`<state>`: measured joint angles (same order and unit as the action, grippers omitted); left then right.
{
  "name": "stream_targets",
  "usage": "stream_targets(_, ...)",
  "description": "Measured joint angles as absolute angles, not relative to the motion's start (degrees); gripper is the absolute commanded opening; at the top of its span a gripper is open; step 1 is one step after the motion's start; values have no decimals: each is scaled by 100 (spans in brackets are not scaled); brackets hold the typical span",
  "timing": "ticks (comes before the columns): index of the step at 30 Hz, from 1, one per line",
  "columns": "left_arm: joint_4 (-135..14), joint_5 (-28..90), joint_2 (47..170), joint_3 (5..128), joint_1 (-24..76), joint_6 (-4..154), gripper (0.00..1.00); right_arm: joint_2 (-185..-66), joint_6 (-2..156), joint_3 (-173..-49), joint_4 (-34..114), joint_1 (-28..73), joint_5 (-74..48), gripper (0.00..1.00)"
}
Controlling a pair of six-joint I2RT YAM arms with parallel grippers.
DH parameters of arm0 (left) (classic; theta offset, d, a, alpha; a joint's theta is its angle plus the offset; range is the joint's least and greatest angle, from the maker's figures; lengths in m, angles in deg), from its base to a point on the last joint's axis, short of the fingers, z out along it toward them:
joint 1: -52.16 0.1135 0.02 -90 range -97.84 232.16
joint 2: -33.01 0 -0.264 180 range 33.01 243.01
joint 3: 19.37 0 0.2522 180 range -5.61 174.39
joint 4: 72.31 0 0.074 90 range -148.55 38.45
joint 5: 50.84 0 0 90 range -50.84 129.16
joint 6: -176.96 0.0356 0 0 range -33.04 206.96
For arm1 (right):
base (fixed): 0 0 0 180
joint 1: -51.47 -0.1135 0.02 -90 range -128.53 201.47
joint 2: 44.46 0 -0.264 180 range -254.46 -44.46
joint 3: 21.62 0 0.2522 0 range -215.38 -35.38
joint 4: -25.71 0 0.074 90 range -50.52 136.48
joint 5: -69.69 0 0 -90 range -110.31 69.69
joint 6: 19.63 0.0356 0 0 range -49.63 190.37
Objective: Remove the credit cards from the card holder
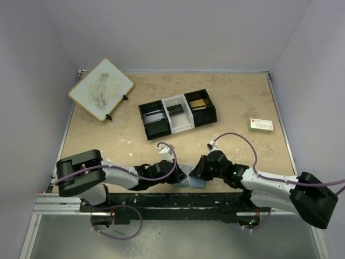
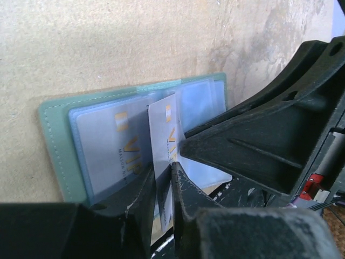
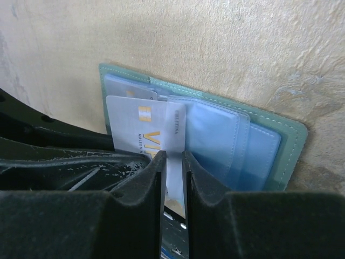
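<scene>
The card holder (image 1: 192,182) lies open at the table's near edge, grey-green (image 2: 54,141) with pale-blue pockets (image 3: 237,140). One pale bluish-grey credit card (image 2: 108,148) marked VIP sits in a pocket. A second VIP credit card (image 2: 161,127) stands on edge out of the holder, between the narrow jaws of my left gripper (image 2: 163,168). My right gripper (image 3: 173,157) faces it from the other side. Its jaws stand slightly apart with a pale card strip (image 3: 176,135) in the gap; a pinch is not visible. Both grippers (image 1: 179,177) (image 1: 198,171) meet over the holder.
A black-and-white three-compartment tray (image 1: 171,100) stands mid-table with a gold item (image 1: 198,104) in its right bay. A white box (image 1: 261,125) lies at right, a tilted board (image 1: 101,89) at back left. The metal rail (image 1: 161,200) runs just on the near side of the holder.
</scene>
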<state>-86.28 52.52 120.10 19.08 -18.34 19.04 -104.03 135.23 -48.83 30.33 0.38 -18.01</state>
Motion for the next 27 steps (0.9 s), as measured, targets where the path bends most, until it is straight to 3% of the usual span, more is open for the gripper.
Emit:
stream_targets(5,-8757,5132,12202,2011,-1836,1906,17,-10276,13628,-4730,2891,45,-1783,21)
stream_targets(19,-8542,5250,12003,2024,-1836,1896,0,-10068,13716,-4658,2998,45,-1785,22)
stream_targets(27,-8175,5563,11596,1980,-1836,1911,0,-10042,13696,-4671,3020,42,-1805,27)
